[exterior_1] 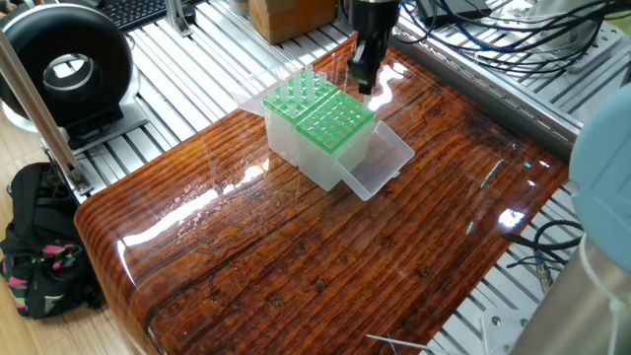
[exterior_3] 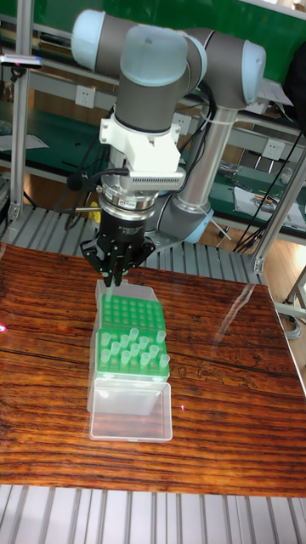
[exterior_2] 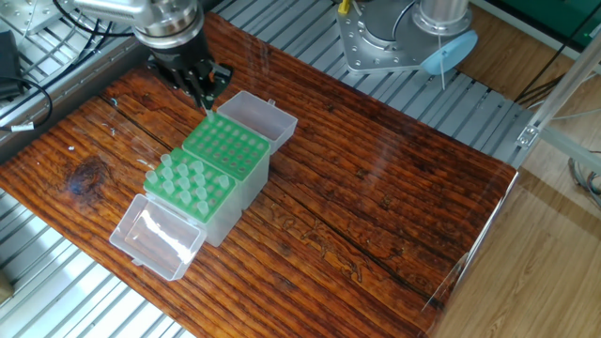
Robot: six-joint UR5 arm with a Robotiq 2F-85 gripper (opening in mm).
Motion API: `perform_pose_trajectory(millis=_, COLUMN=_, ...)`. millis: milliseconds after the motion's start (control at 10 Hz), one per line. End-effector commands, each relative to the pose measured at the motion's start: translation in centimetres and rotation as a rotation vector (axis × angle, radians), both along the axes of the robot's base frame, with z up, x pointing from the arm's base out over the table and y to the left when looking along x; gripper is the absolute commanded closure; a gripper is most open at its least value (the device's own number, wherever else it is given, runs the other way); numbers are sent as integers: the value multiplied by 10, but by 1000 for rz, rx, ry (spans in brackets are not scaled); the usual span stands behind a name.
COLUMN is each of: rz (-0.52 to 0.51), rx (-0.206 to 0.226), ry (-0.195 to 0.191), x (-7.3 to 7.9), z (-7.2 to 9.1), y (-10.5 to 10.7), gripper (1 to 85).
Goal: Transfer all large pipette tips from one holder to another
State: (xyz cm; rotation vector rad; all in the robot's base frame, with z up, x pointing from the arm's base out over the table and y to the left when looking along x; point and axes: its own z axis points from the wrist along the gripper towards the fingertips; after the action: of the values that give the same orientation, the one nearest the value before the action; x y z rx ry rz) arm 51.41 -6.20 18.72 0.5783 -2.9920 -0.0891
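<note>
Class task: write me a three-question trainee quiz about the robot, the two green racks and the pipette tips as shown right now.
1. True or false: the gripper touches the table.
2. Which green rack holds the pipette tips: A, the nearer rack, or B, the far rack by the gripper?
3. Fill in: both clear lids are ____.

Key: 1 false, it hangs above the far rack's edge. 2 A; B looks empty but for the tip at the gripper. 3 open.

Single UR5 arm reaches down from above, wrist vertical, near table's far edge in tall fixed view. Gripper (exterior_3: 116,274) points straight down, held above table. Black fingers (exterior_2: 203,86) drawn close together, tips nearly meeting; a clear pipette tip sits between them.
</note>
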Motion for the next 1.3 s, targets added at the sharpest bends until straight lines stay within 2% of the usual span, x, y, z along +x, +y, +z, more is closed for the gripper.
perform_pose_trajectory(millis=0, rz=1, rx=16, ry=15, x=1, z=14, y=2, gripper=680)
perform_pose_trajectory(millis=600, rz=3, rx=19, ry=61, x=2, z=44, y=3, gripper=680)
perform_pose_trajectory(millis=1200, rz=8, rx=10, ry=113, x=9, z=86, y=1, gripper=687)
